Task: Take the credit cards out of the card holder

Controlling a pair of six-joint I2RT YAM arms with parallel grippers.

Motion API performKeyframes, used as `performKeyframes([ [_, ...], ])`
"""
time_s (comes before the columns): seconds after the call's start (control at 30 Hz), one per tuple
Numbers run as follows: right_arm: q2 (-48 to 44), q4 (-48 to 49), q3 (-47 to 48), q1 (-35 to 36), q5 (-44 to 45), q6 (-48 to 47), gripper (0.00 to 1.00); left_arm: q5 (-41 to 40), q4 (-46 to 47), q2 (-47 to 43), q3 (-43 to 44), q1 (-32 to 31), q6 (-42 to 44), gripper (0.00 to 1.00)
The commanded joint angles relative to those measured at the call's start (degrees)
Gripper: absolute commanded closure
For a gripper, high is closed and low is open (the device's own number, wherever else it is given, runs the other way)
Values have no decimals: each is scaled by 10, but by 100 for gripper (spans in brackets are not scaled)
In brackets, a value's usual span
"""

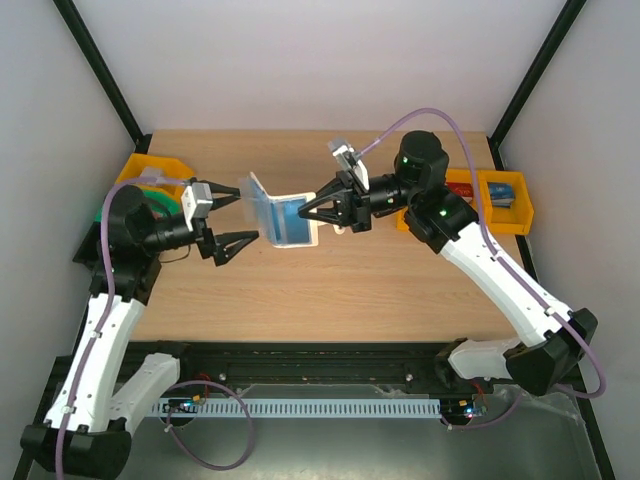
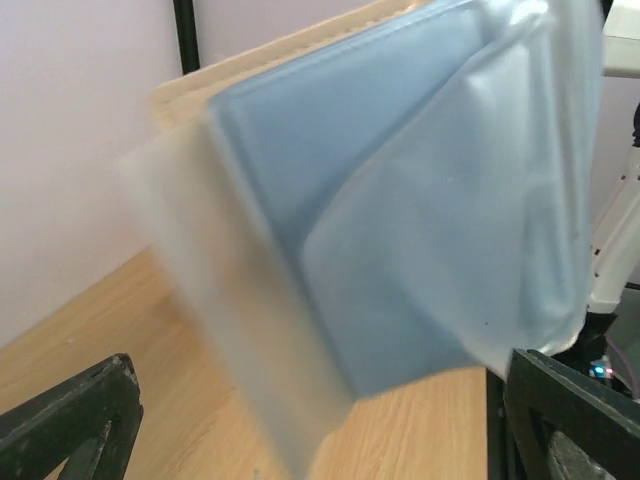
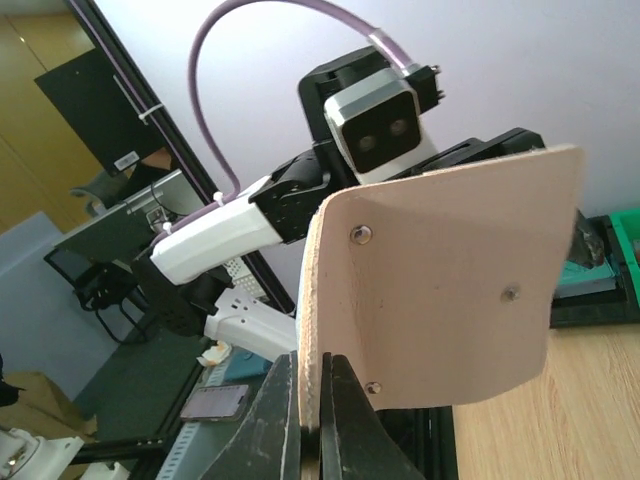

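As it hangs open, card holder point(image 1: 285, 220): clamped in right tool point(image 1: 307, 213)
Left tool point(image 1: 240, 248): apart, just left of it

Overhead and close wrist cameras share card holder point(image 1: 284, 218).

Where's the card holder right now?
In the top view, the card holder hangs open above mid-table, pinched at its right edge by the right gripper, the open left gripper just left.

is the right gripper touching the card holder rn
Touching. The right wrist view shows the right gripper shut on the card holder, its two fingers clamping the beige edge between them with no gap.
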Motion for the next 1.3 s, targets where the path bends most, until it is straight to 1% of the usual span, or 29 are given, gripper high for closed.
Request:
performKeyframes([
  [0.0, -25, -38, 26, 0, -5, -34, 98, 118, -18, 28, 19, 34, 10, 0],
  [0.07, -18, -80, 37, 1, 6, -57, 98, 153, 1, 38, 17, 29, -4, 1],
  [0.13, -15, -112, 49, 4, 17, -84, 98, 161, 7, 42, 16, 15, -7, 0],
  [0.23, -14, -116, 54, 17, 17, -95, 98, 163, 15, 48, 12, -4, -9, 0],
  [0.3, -13, -133, 60, 27, 23, -109, 98, 173, 44, 57, 5, -8, -43, 1],
  [0.37, -9, -180, 76, 35, 36, -145, 98, 188, 75, 66, 2, -9, -76, 0],
  [0.5, 1, -254, 101, 49, 66, -198, 98, 204, 100, 76, 4, -32, -73, 0],
  [0.63, 3, -273, 112, 51, 86, -222, 98, 212, 109, 85, 12, -63, -77, 1],
  [0.67, 2, -281, 114, 51, 95, -229, 98, 214, 109, 86, 14, -66, -78, 3],
  [0.7, 1, -290, 118, 50, 109, -245, 98, 215, 109, 86, 15, -66, -77, 9],
  [0.83, -8, -309, 118, 45, 193, -263, 98, 217, 106, 82, 20, -66, -74, 39],
  [0.87, -10, -309, 117, 42, 206, -262, 98, 216, 103, 81, 20, -67, -74, 48],
  [0.9, -11, -307, 118, 38, 220, -260, 98, 217, 100, 81, 20, -66, -73, 62],
  [0.93, -13, -304, 118, 35, 230, -258, 98, 215, 95, 78, 20, -64, -71, 72],
  [0.97, -15, -303, 118, 32, 241, -256, 98, 212, 90, 76, 21, -63, -68, 81],
  [1.03, -18, -301, 118, 26, 259, -254, 98, 208, 78, 74, 23, -61, -61, 94],
  [1.07, -21, -300, 118, 22, 264, -253, 98, 206, 69, 73, 25, -60, -57, 97],
  [1.17, -27, -301, 114, 14, 269, -252, 98, 191, 45, 70, 26, -53, -50, 98],
  [1.2, -30, -300, 111, 13, 268, -252, 95, 173, 30, 69, 27, -52, -39, 98],
  [1.27, -34, -291, 98, 12, 252, -247, 74, 106, -14, 63, 28, -53, -2, 98],
])
